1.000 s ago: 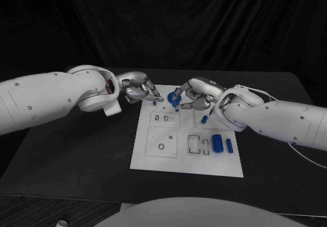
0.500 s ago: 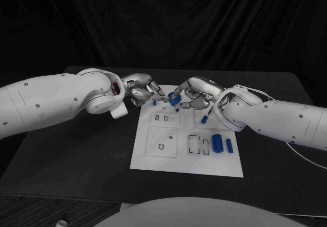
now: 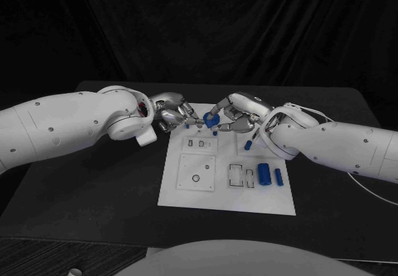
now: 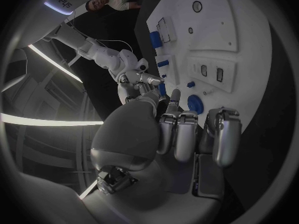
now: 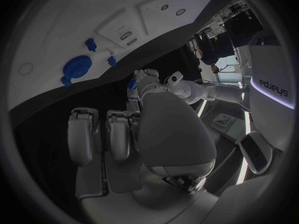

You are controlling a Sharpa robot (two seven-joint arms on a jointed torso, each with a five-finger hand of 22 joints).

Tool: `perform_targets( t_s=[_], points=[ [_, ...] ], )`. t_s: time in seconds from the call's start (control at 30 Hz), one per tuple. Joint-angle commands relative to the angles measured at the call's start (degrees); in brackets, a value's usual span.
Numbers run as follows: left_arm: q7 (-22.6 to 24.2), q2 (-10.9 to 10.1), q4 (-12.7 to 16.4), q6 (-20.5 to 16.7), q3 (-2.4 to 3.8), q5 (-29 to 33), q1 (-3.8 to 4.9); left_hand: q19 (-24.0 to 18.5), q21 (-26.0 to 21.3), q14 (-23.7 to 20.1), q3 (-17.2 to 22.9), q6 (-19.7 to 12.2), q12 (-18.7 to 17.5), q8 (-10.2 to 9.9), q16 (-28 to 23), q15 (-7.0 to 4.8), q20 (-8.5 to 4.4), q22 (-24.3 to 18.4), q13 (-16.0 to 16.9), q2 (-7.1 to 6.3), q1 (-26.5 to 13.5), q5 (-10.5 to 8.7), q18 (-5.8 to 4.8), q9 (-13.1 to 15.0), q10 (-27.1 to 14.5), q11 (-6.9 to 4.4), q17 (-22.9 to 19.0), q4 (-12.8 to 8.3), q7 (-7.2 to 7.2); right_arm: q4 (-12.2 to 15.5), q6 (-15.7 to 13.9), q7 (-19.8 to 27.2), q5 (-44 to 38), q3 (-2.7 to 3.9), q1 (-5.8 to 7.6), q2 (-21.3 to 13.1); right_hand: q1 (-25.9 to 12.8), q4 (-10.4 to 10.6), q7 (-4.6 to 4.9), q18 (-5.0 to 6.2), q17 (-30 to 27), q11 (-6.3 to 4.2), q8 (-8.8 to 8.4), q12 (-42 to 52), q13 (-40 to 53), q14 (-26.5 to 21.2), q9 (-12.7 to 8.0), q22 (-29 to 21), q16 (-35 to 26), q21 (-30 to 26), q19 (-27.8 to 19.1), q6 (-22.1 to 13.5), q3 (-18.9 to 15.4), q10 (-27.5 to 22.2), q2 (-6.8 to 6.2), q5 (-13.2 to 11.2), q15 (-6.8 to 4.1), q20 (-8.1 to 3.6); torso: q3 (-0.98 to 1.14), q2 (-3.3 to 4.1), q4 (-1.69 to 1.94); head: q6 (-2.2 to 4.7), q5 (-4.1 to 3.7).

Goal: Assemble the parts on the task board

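Right hand (image 3: 233, 117) pinched a small blue gear (image 3: 210, 119) at the task board's (image 3: 228, 198) far edge; left hand (image 3: 172, 115) clenched a tiny blue part (image 3: 188, 125). Gear likely light, rigid, best held by its rim.

Far end of the task board (image 3: 224, 201) is crowded: left hand (image 3: 172, 114) and right hand (image 3: 234, 117) sit close together over it, blue gear (image 3: 210, 119) between them, narrow gap only. Both white arms block the side approaches there. Small blue peg (image 3: 248, 145) stands just beside the right arm. Blue cylinder (image 3: 264, 173) and a thinner blue pin (image 3: 279, 177) lie at the board's right edge. Board's near end and left half are open from above, as is the black counter (image 3: 91, 190) either side.
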Motion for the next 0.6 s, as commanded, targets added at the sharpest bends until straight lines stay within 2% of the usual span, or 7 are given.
perform_targets(
  t_s=[0.03, 0.4, 0.6],
  points=[
    [-1.59, 0.51, -0.4, -0.97, 0.06, 0.8, -0.15, 2.11, -0.49, 6.05, -0.58, -0.24, 0.15, 0.3, 0.15, 0.07, 0.05, 13.07, 15.03, -0.17, 0.06, -0.63, 1.0, -0.1, 5.98, -0.38, 15.1, 0.06, 0.12, 0.18, -1.3, 0.94, 0.17, 0.04, 0.07, 0.08, -0.4, -0.14, 0.06, 0.33, 15.02, 0.36, 0.15, 0.08, 15.06, 6.14, 0.05, 14.04, 0.1, -0.31, 4.35, -0.2, -0.34, 6.17, 0.28, 0.3, 0.42, 0.3, -0.06, 0.06, 0.05, 0.01, 0.03],
    [1.45, 1.4, -1.13, -1.92, 0.07, 0.75, -0.35, 2.09, -0.56, 6.05, -1.01, -0.81, 0.15, 0.5, 0.15, 0.13, 0.05, 13.09, 15.03, 0.07, 0.21, -1.84, 1.01, -0.32, 5.98, -0.28, 15.1, 0.2, 0.24, 0.12, -0.43, 0.9, 0.17, 0.04, 0.07, 0.48, -0.3, -0.24, 0.1, 0.33, 14.95, 0.4, 0.22, 0.08, 15.06, 6.11, 0.13, 14.04, 0.06, -0.3, 4.35, -0.14, -0.31, 6.17, 0.38, 0.42, 0.46, 0.36, -0.1, 0.02, 0.19, 0.01, -0.25],
    [2.44, 1.58, -1.33, -1.61, 0.07, 0.75, -0.38, 2.06, -0.6, 6.05, -1.21, -0.67, 0.15, 0.69, 0.15, 0.13, 0.05, 13.08, 15.03, 0.02, 0.15, -2.08, 1.02, -0.31, 5.98, -0.29, 15.1, 0.28, 0.2, 0.02, -0.31, 0.81, 0.17, 0.04, 0.07, 0.53, -0.27, -0.27, 0.12, 0.34, 14.97, 0.41, 0.25, 0.08, 15.06, 6.12, 0.15, 14.03, 0.07, -0.32, 4.34, -0.12, -0.31, 6.17, 0.41, 0.44, 0.47, 0.37, -0.12, 0.05, 0.11, 0.01, -0.28]
  ],
)
